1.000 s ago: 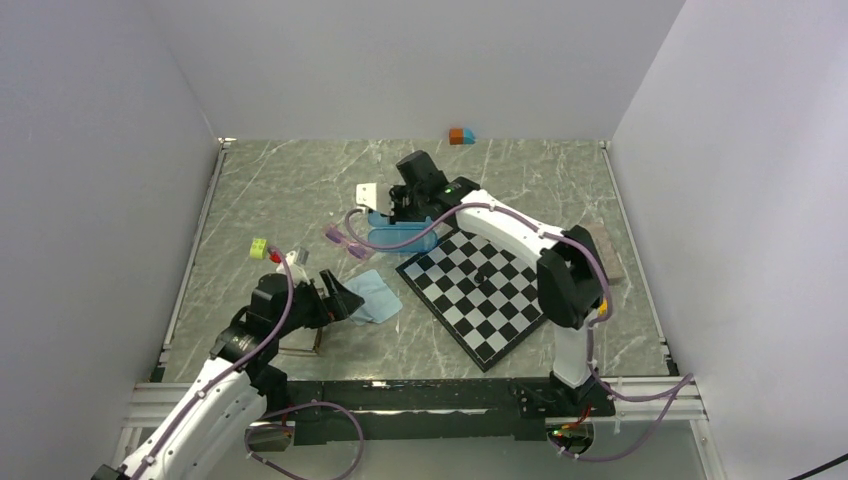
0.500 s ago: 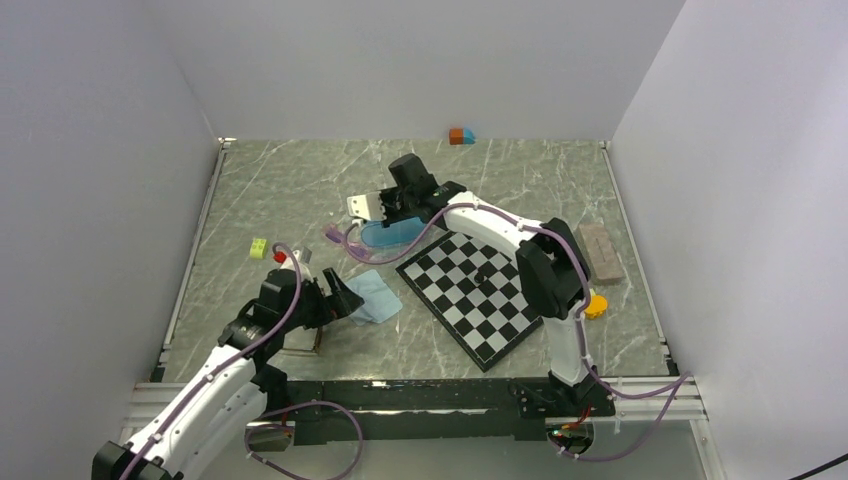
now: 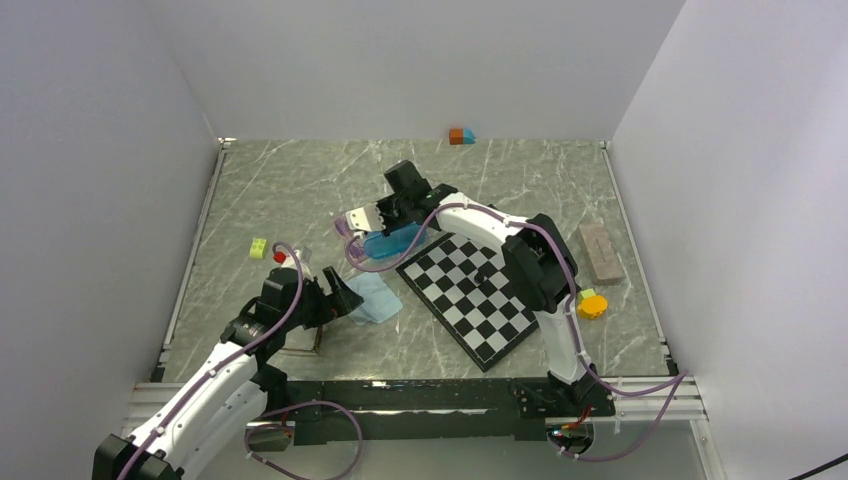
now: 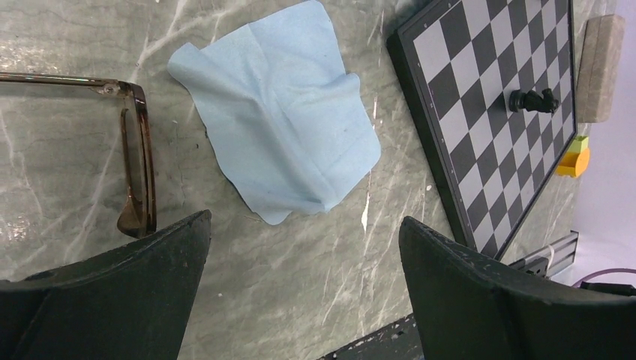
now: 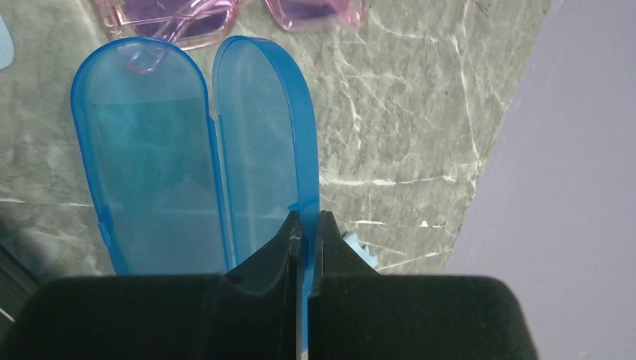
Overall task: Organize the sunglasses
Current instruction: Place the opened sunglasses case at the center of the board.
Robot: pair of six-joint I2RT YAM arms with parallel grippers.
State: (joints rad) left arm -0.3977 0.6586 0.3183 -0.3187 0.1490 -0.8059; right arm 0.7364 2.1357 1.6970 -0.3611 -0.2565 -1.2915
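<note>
1. Two pairs are lying on the table (image 3: 280, 190): purple sunglasses (image 5: 202, 19) touching the blue case (image 5: 157, 157), brown sunglasses (image 4: 139, 161) at near left.
2. The right tool (image 5: 306, 225) is pinching the rim of that one open blue case.
3. The left tool (image 4: 304, 225) is hanging spread apart by a cloth (image 4: 285, 127).

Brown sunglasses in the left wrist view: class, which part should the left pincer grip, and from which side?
Likely take the brown sunglasses by the front frame, near the hinge, descending from above: it shows as a thin bar, narrow enough to pinch across, close to the open left pincer.
</note>
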